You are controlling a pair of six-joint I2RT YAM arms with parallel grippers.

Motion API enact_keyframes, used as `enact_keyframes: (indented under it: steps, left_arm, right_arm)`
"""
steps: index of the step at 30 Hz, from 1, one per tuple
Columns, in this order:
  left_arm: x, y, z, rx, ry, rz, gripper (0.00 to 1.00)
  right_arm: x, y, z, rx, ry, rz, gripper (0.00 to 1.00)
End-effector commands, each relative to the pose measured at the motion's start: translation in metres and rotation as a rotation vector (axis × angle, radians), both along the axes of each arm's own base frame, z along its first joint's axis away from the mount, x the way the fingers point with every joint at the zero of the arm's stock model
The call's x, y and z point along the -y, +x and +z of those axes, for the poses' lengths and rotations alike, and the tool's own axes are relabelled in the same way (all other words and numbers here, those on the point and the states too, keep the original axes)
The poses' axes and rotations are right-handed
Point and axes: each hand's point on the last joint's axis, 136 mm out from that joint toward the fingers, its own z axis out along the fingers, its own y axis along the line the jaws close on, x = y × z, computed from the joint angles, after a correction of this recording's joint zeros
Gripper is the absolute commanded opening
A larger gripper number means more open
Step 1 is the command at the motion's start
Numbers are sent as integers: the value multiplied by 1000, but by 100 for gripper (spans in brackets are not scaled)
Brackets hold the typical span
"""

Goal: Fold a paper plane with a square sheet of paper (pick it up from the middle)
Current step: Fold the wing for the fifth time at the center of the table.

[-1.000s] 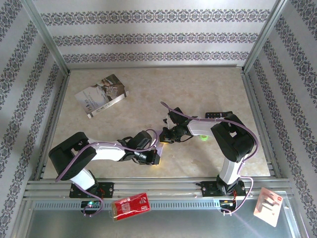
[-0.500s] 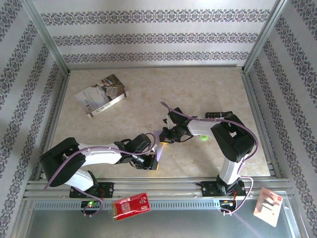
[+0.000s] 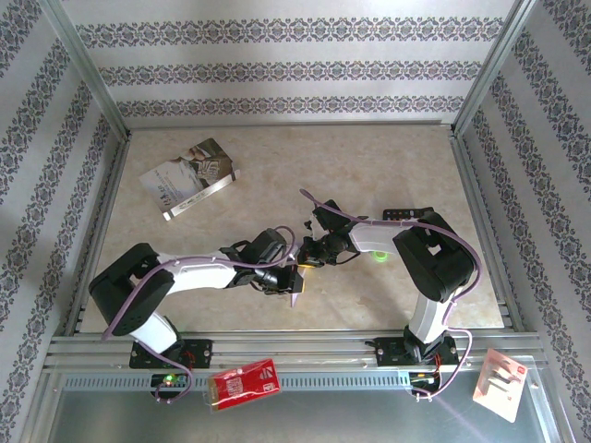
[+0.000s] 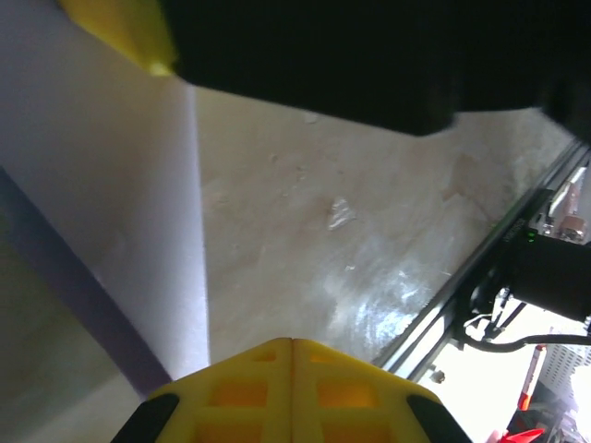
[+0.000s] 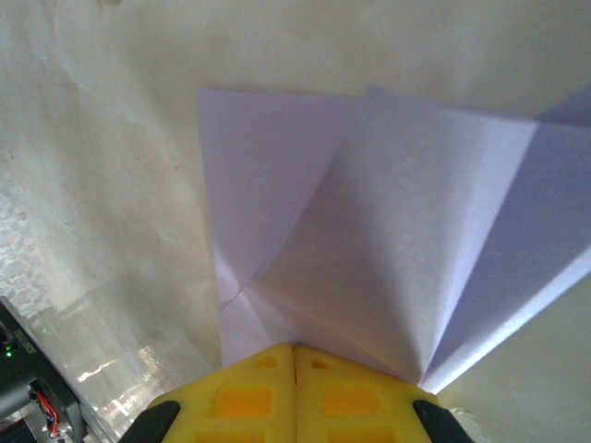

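Note:
The square sheet of paper (image 5: 388,231) is pale lilac and creased into several slanting folds that meet at my right gripper (image 5: 294,347), which is shut on it. In the top view that gripper (image 3: 308,265) sits at the table's middle, with a lilac point of the paper (image 3: 295,295) sticking out toward the near edge. My left gripper (image 3: 288,279) is right beside it. In the left wrist view its yellow fingers (image 4: 294,343) are pressed together with nothing between them, and the paper (image 4: 111,212) hangs just to their left.
A grey-white printed booklet (image 3: 189,177) lies at the far left. A black calculator (image 3: 404,214) lies behind the right arm. A red packet (image 3: 245,381) and a pale pink card (image 3: 500,383) rest on the metal frame in front of the table.
The left arm has swung away from the near edge, bringing its shut gripper up beside the right gripper and the paper. The right gripper has stayed put.

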Motion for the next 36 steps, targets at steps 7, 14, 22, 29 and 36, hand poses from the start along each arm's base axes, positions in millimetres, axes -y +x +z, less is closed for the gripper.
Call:
enact_keyframes:
  steps: [7, 14, 22, 29, 36]
  left_arm:
    - [-20, -4, -35, -34, 82, 2, 5]
    - [-35, -16, -53, -71, 115, 22, 3]
    - [-50, -31, -63, -98, 140, 26, 1]
    - [-57, -43, -67, -111, 126, -40, 0]
    - [-57, -44, -64, -105, 100, -84, 0]
  right_arm:
    - [31, -12, -41, -61, -189, -41, 7]
    - [25, -6, -33, -46, -168, -39, 8]
    - [7, 15, 11, 17, -45, -42, 13]
    - [7, 15, 61, 65, 100, -81, 15]
    - [13, -18, 56, 32, 139, -152, 11]
